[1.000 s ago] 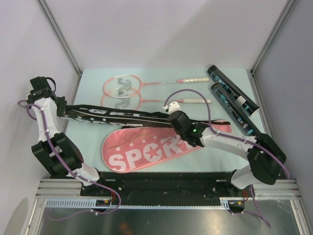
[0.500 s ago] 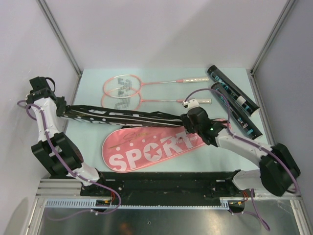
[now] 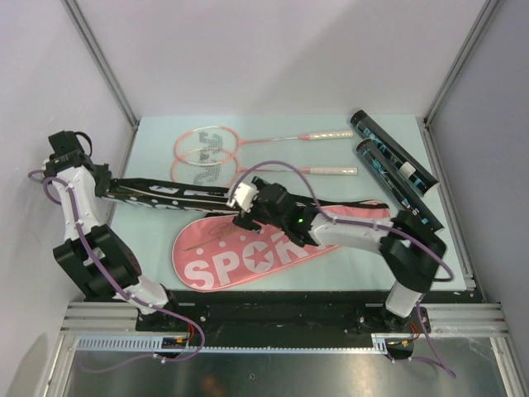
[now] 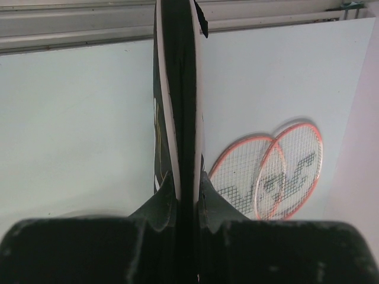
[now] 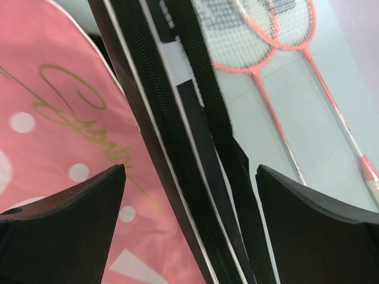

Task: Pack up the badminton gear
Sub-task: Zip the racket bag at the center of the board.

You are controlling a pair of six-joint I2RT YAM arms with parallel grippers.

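A pink racket bag (image 3: 211,263) printed SPORT lies at the table's front. Its black zip-edged flap (image 3: 178,194) is held up on edge. My left gripper (image 3: 111,188) is shut on the flap's left end (image 4: 185,118). My right gripper (image 3: 240,211) hangs open over the middle of the flap, with the black zip edge (image 5: 177,142) running between its fingers (image 5: 65,204) untouched. Two pink-and-white rackets (image 3: 207,157) lie crossed behind the bag; they also show as rackets (image 4: 266,177) and rackets (image 5: 254,35) in the wrist views. Two dark tubes (image 3: 395,153) (image 3: 398,188) lie at the back right.
Metal frame posts (image 3: 99,58) and pale walls close in the table on the left, right and back. The racket handles (image 3: 326,169) point right towards the tubes. A black rail (image 3: 273,302) runs along the near edge by the arm bases.
My right gripper went from shut to wide open, letting go of the flap. It slid right, then swung back left along the flap. The left arm has not moved.
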